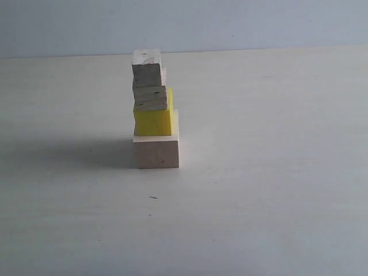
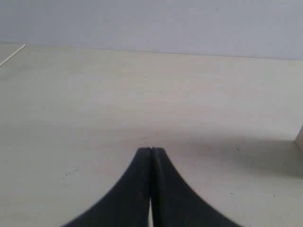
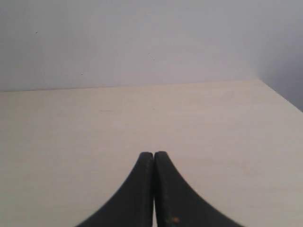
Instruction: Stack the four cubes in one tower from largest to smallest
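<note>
Clearly the left gripper (image 2: 150,151) and right gripper (image 3: 154,155) are both pressed shut on nothing, well above the worktop (image 1: 276,201). Farther off, the tower (image 1: 154,115) stands upright with all four cubes stacked. Only the left wrist view catches its base cube (image 2: 299,137), so that arm seems nearer.

Exterior camera looks down on tower (image 1: 154,109) at an angle; wrist cameras look across tabletop (image 2: 142,94).
</note>
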Robot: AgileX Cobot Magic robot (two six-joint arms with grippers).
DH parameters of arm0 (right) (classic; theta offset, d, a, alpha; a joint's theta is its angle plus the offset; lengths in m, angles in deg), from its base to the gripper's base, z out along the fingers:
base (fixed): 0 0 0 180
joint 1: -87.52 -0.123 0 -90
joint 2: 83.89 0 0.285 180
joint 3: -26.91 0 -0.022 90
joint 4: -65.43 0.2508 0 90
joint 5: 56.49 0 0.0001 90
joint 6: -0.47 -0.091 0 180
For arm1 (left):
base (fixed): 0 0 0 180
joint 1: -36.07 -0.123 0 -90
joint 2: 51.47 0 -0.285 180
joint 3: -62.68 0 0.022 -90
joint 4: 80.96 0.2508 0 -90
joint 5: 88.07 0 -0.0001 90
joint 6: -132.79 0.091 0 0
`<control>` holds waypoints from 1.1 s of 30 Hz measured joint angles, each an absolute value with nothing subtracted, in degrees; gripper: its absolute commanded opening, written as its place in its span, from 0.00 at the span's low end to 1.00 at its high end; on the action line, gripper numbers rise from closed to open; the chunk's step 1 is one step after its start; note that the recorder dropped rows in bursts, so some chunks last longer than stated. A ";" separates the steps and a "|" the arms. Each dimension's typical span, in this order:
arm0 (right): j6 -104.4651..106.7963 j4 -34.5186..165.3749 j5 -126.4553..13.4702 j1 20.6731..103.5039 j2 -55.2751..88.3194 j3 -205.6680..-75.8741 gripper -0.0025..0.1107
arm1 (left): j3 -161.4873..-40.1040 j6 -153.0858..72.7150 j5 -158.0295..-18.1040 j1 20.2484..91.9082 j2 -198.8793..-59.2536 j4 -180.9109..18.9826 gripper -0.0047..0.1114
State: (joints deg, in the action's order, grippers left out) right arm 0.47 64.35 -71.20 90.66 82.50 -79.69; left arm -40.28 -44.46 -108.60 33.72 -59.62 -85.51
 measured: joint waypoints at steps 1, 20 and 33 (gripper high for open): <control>0.47 64.35 -71.01 90.13 82.94 -79.21 0.02 | -40.28 -44.46 -108.60 33.72 -59.62 -85.51 0.04; 0.47 64.81 -72.80 88.30 87.94 -76.12 0.02 | -40.28 -44.46 -108.60 33.72 -59.62 -85.51 0.04; 0.47 64.81 -75.93 88.30 87.94 -76.12 0.02 | -40.28 -44.46 -108.60 33.72 -59.62 -85.51 0.04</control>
